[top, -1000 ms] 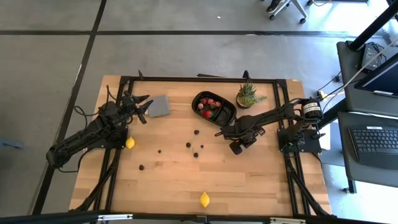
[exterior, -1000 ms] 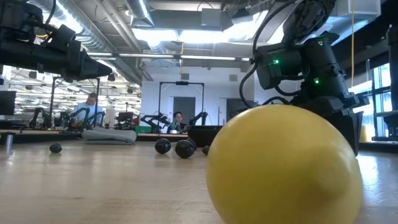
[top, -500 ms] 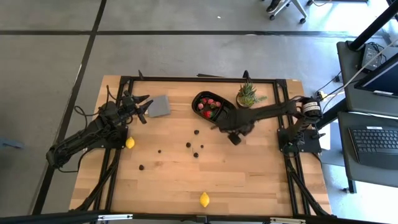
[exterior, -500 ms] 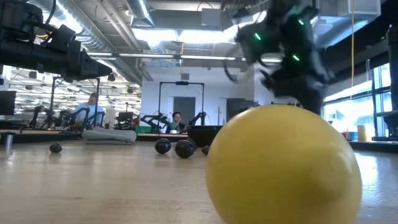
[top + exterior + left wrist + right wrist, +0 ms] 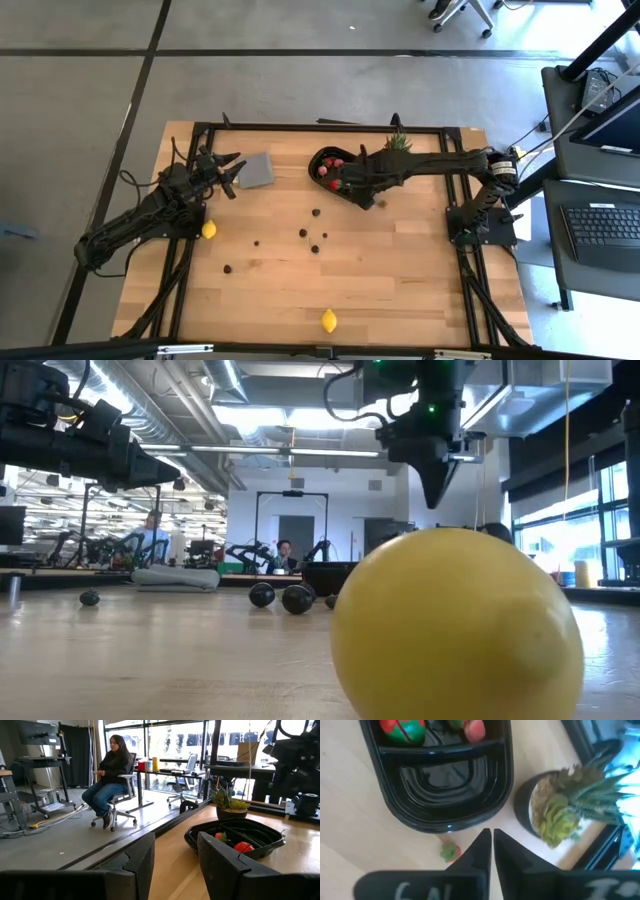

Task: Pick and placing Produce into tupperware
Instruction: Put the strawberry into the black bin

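The right hand (image 5: 345,183) is stretched out over the black two-compartment tray (image 5: 362,192), which sits toward twelve o'clock on the wooden surface (image 5: 400,280). In the right wrist view its fingers (image 5: 481,851) stand almost together with only a thin slit between them, and nothing shows between the tips. Directly past them a small red strawberry piece (image 5: 450,852) lies on the wood just outside the tray's rim (image 5: 447,825); the near compartment is bare, the far one holds red and green pieces (image 5: 402,730). The spiky green potted plant (image 5: 560,810) stands just beside the tray. The left hand (image 5: 232,176) waits toward ten o'clock, near the flat grey square piece (image 5: 257,170), its fingers (image 5: 142,860) set a moderate gap apart and holding nothing. Dark berries (image 5: 314,237) lie scattered around the middle, one lemon (image 5: 209,230) at nine o'clock, another lemon (image 5: 329,321) at six o'clock.
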Controlling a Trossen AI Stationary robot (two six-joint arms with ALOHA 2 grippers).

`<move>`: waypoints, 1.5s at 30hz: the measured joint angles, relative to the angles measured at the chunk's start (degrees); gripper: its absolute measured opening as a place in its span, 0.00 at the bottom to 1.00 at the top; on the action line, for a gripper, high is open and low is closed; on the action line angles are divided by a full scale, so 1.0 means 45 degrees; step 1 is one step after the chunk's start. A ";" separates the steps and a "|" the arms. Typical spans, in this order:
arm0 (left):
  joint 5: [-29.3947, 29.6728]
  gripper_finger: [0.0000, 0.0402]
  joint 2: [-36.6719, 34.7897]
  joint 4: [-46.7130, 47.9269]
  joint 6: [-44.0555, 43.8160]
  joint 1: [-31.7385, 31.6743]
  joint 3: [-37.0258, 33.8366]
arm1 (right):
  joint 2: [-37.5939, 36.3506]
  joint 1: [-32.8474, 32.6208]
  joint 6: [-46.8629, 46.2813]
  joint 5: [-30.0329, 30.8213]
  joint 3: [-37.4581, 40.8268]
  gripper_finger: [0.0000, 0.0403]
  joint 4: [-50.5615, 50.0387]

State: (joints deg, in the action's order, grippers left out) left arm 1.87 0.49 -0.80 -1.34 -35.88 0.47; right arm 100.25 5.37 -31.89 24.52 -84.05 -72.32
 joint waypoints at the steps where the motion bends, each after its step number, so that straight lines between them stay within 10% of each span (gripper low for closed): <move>1: -0.0004 0.35 0.0000 0.0000 0.0000 0.0004 -0.0004 | 0.0000 -0.0002 0.0249 0.0174 0.0000 0.08 0.0053; 21: -0.0005 0.35 0.0005 0.0000 0.0000 0.0001 -0.0001 | -0.5335 0.1884 0.3495 -0.3702 0.0281 0.08 0.0345; 33: -0.0005 0.35 0.0005 0.0000 0.0000 0.0004 0.0000 | -0.7115 0.3546 0.4442 -0.6863 0.5464 0.02 0.2724; 45: -0.0005 0.35 0.0005 0.0000 0.0000 0.0000 0.0000 | -0.6970 0.3536 0.3382 -0.7053 0.8074 0.08 0.5547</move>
State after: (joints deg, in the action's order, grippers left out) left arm 1.85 0.51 -0.80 -1.34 -35.88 0.47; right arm 68.88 21.28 -16.67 -7.22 -47.72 -47.36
